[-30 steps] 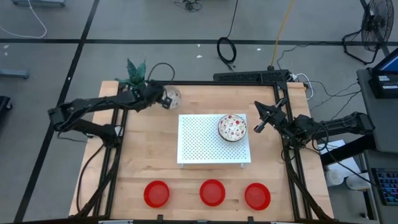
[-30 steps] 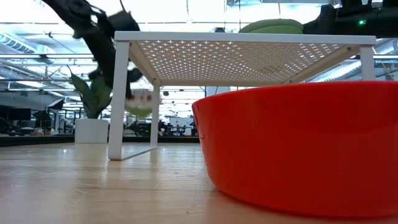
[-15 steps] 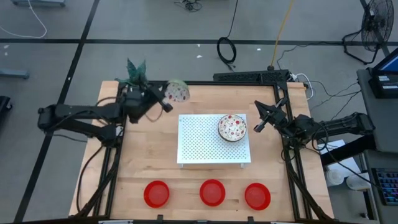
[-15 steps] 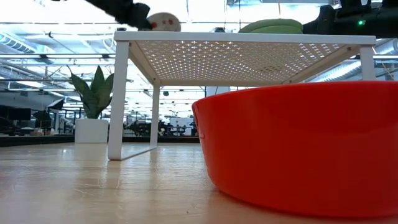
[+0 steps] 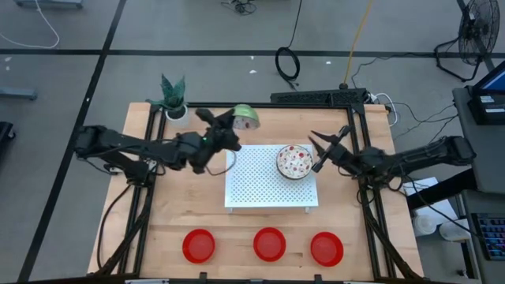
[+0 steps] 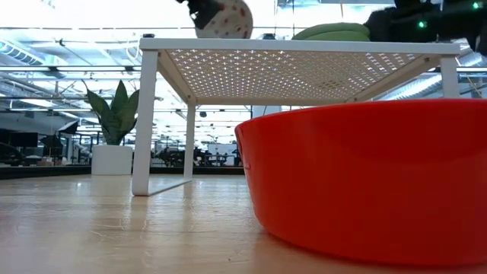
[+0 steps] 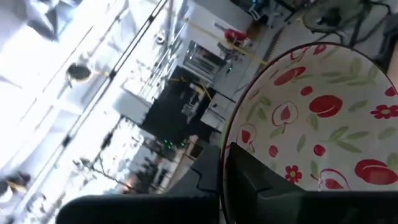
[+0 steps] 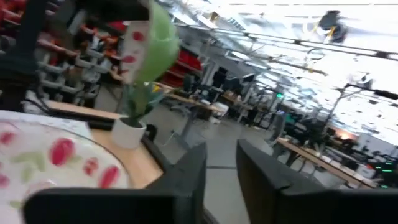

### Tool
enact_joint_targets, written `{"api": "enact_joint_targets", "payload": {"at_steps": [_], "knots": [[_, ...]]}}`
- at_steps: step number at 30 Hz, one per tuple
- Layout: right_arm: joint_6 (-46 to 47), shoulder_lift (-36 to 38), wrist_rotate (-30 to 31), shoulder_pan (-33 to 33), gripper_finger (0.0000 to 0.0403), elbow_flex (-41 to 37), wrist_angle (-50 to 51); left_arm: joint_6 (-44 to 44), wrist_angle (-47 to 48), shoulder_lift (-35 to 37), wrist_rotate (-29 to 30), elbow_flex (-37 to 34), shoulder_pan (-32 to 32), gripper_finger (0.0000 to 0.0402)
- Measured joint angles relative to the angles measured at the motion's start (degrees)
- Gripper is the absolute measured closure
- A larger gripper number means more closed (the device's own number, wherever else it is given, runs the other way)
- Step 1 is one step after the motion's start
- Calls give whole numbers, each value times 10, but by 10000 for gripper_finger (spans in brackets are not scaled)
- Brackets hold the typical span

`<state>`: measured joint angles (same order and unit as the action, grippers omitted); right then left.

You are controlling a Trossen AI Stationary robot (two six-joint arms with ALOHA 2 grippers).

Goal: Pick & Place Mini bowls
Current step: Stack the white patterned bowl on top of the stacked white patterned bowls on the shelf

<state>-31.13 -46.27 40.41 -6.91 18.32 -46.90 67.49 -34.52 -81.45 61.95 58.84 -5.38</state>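
While the left claw (image 5: 230, 126) stays clenched on the rim of a speckled mini bowl (image 5: 246, 117), that bowl hangs tilted in the air just past the claw tip, beyond the white board's (image 5: 260, 185) far left corner. Second speckled bowl (image 5: 294, 161): on the board, right claw (image 5: 325, 147) just beside it, fingers parted, grasping nothing. Three red bowls (image 5: 270, 244): along the worktop's (image 5: 173, 205) near edge.

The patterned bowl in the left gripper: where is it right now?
High view: the patterned bowl is held tilted in the left gripper, above the table's far edge, off the white perforated board's far-left corner.
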Motion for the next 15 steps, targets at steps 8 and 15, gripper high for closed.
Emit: {"api": "enact_joint_targets", "payload": {"at_steps": [8, 15], "knots": [[-19, -50, 44, -60, 216, 63, 4, 139, 1, -87, -10, 119, -17, 391], [-15, -53, 59, -84, 173, 81, 4, 164, 5, -122, -82, 159, -20, 387]]}}
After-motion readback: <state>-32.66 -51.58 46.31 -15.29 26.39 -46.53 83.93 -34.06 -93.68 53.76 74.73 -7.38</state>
